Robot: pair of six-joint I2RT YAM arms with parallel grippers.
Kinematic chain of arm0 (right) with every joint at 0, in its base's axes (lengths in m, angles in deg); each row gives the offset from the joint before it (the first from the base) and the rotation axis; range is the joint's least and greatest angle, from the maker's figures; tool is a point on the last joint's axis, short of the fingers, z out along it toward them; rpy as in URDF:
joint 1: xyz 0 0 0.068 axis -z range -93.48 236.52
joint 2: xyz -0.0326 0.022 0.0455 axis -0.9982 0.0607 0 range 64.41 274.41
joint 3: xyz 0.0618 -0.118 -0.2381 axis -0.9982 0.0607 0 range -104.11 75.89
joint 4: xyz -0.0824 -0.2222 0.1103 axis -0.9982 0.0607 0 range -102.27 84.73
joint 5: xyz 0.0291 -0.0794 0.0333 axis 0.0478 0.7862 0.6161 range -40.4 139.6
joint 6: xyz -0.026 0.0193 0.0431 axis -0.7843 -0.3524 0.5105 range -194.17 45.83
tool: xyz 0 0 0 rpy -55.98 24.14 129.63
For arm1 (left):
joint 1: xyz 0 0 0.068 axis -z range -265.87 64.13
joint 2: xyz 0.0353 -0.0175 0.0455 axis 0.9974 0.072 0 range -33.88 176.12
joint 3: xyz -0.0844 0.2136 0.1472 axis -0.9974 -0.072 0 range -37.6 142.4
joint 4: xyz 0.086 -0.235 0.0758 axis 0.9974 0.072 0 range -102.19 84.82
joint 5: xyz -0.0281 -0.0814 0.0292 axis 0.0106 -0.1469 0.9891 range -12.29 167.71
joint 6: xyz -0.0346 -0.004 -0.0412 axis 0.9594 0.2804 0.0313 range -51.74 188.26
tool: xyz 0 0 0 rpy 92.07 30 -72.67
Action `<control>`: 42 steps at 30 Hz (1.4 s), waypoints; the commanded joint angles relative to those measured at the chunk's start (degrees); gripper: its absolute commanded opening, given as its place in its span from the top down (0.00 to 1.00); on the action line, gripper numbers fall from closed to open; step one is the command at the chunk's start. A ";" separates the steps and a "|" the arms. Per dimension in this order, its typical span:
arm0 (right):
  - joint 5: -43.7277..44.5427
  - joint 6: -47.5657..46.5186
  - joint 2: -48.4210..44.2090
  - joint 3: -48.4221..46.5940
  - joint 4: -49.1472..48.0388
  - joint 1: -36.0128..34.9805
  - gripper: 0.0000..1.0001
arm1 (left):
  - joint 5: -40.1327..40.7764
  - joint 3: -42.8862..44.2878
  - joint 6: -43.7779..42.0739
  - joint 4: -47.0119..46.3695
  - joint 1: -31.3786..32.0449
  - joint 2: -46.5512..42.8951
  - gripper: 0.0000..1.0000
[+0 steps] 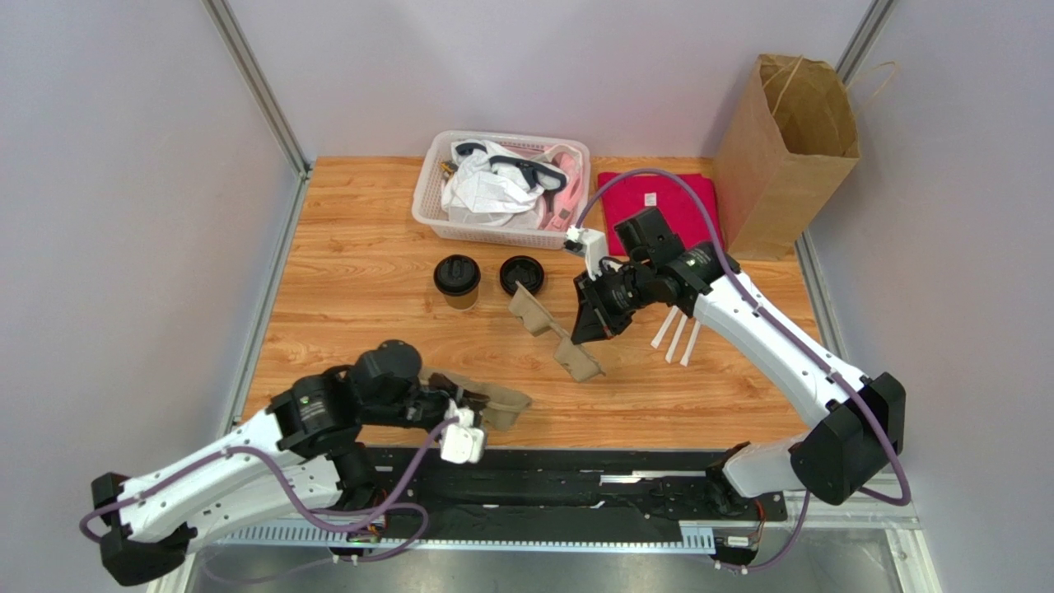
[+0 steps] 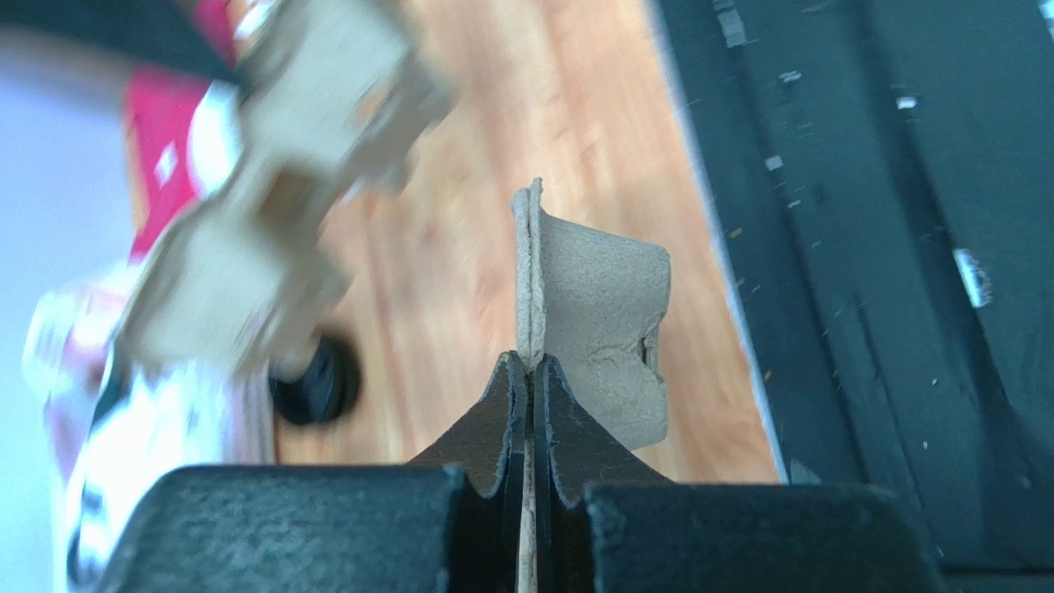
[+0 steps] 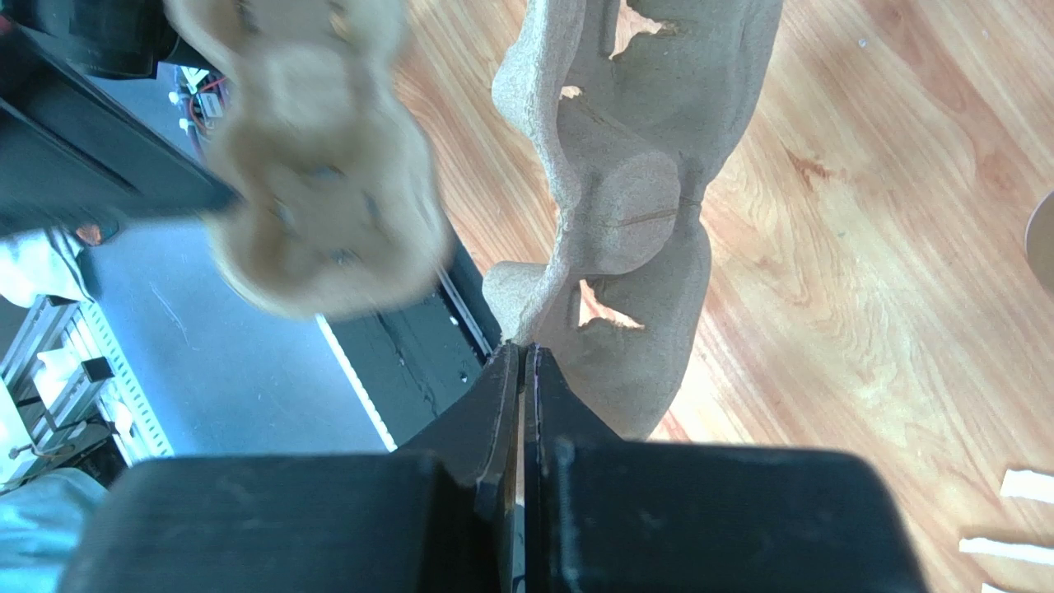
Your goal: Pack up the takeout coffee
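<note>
Wrist cams are mostly blur, but from above I can tell the second black lid (image 1: pixel 521 274) has no cup under it. Left gripper (image 2: pixel 530 371) is pinched tight on the near pulp tray (image 2: pixel 594 309), right gripper (image 3: pixel 520 365) on the far pulp tray (image 3: pixel 619 222). The takeout coffee (image 1: pixel 457 279) stands on the table (image 1: pixel 359 284) at 12 o'clock from the left gripper and roughly 9 o'clock from the right gripper, clear of both.

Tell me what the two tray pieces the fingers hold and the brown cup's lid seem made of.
Left tray piece: moulded paper pulp by the look, matte grey-brown with a fibrous surface. Right tray piece: the same, with ragged torn edges at its cutouts. Lid: probably plastic, smooth uniform black; too small to say more.
</note>
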 commanded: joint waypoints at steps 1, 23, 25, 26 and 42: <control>0.84 -0.73 -2.93 -1.90 1.30 0.84 1.00 | 4.00 8.83 7.90 11.14 -8.34 -4.12 1.00; 2.24 -2.31 -1.79 -2.42 2.53 3.22 1.00 | 13.65 32.23 3.78 -25.90 -64.97 43.57 1.00; 2.60 -2.83 -1.79 -2.34 2.62 3.30 1.00 | 18.48 34.25 2.29 -31.97 -65.06 51.31 1.00; 2.69 -2.92 -1.79 -2.25 2.79 3.30 1.00 | 19.11 35.30 2.02 -33.22 -65.06 53.94 1.00; 4.18 -5.47 -1.17 -0.93 4.11 3.30 1.00 | 30.71 42.00 -0.71 -46.34 -63.13 79.73 1.00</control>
